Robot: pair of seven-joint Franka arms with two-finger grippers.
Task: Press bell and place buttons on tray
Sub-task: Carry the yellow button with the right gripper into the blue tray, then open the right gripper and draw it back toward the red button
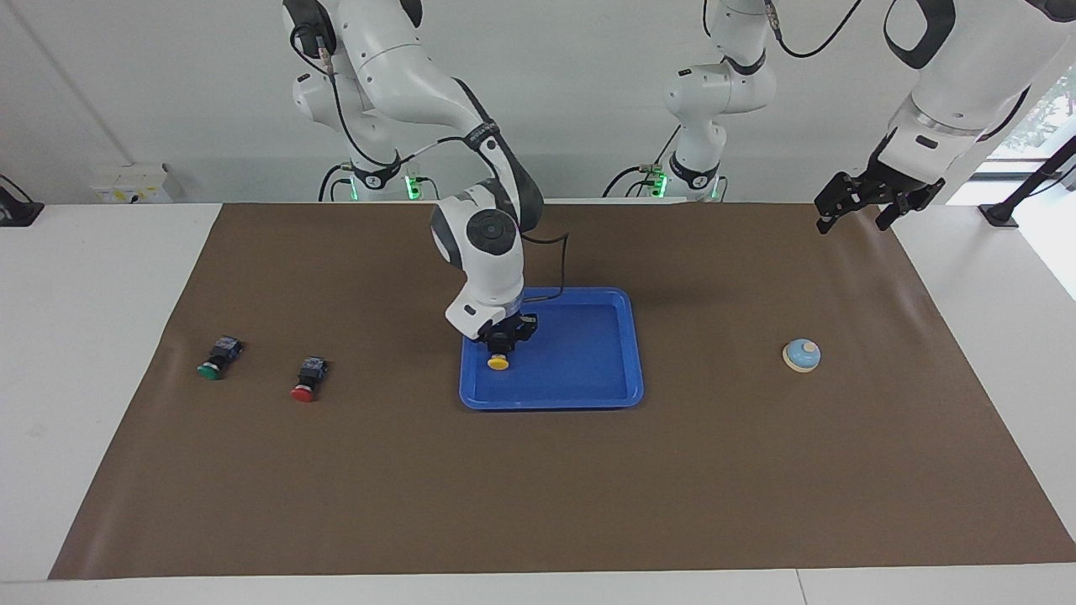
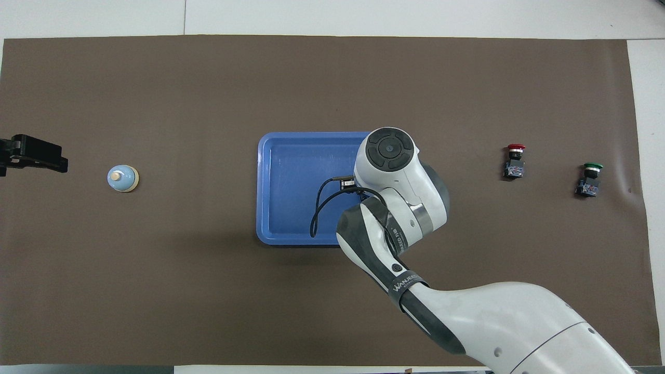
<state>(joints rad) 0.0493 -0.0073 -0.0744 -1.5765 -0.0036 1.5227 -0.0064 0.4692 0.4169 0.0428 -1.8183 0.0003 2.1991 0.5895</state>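
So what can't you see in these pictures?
- Overhead view: the yellow button and the right gripper are hidden under the right arm's own wrist, along with part of the tray.
- Facing view: whether the right gripper is gripping that button or has let go is too small to tell.
- Overhead view: the left gripper, waiting beside the bell, is cut off by the picture's edge.
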